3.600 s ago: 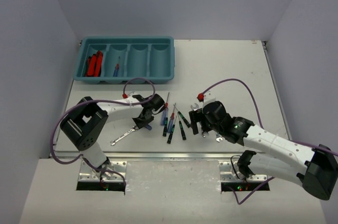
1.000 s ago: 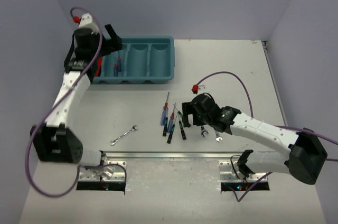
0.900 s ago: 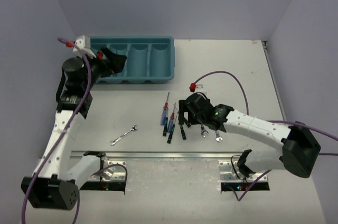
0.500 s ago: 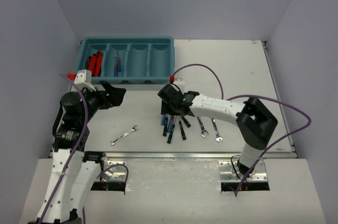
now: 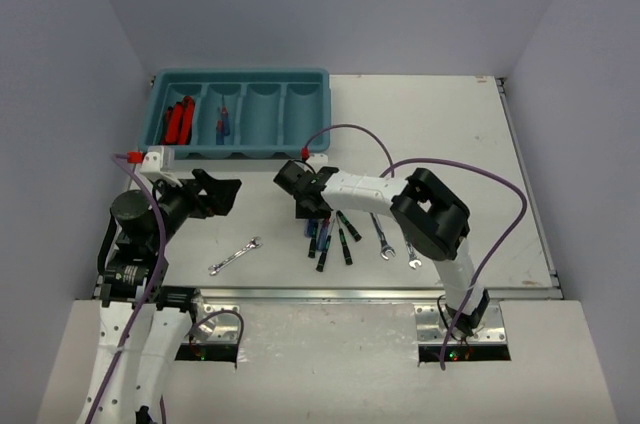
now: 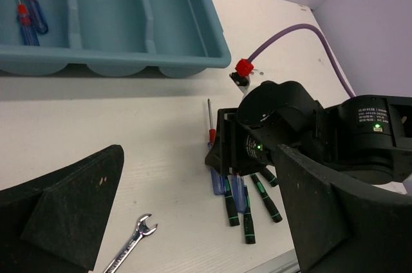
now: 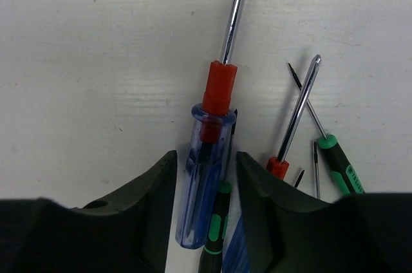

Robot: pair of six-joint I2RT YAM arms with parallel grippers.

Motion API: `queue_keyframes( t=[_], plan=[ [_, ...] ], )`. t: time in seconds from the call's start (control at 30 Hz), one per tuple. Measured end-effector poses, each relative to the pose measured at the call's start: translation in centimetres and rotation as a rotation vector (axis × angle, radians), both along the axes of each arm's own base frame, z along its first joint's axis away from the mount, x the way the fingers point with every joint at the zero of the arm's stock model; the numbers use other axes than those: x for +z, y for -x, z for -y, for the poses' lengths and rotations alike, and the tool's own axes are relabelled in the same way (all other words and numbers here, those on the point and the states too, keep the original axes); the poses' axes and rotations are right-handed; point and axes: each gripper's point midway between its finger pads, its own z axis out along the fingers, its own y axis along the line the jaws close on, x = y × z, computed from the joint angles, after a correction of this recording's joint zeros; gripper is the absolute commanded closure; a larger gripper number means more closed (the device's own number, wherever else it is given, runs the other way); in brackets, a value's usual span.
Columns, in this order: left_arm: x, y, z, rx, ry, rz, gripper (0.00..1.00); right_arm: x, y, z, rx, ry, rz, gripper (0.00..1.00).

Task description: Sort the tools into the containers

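Note:
The teal tray stands at the back left, its containers side by side. Red-handled pliers lie in the leftmost one, and red/blue screwdrivers in the one beside it. At the table's middle lies a cluster of screwdrivers. My right gripper is down over it. In the right wrist view its jaws straddle the blue handle of a red-collared screwdriver, with narrow gaps on both sides. My left gripper hangs open and empty left of the cluster, above a silver wrench.
Two more silver wrenches lie right of the cluster. Black/green screwdrivers lie against the blue handles. The right arm's purple cable arcs over the table's middle. The table's front rail runs just below the tools.
My right gripper has slid left across the cluster to its leftmost screwdriver, and its jaws have narrowed. The left arm has drawn back from the tray toward the near left, now open.

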Motion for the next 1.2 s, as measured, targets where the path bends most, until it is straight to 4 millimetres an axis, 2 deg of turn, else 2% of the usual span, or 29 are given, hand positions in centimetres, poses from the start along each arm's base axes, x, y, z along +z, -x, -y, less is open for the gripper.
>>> queue_keyframes(
  t=[0.27,0.63,1.2],
  plan=[
    [0.1,0.2,0.4,-0.022,0.005,0.003,0.00,-0.5,-0.8,-1.0,0.005,0.020,0.009,0.58],
    [0.1,0.3,0.8,-0.047,0.009,0.003,0.00,-0.3,-1.1,-1.8,0.046,0.069,0.033,0.59],
    [0.1,0.5,1.1,-0.069,0.011,0.006,0.00,0.0,-2.1,-3.7,0.122,0.086,0.052,0.53]
  ],
)
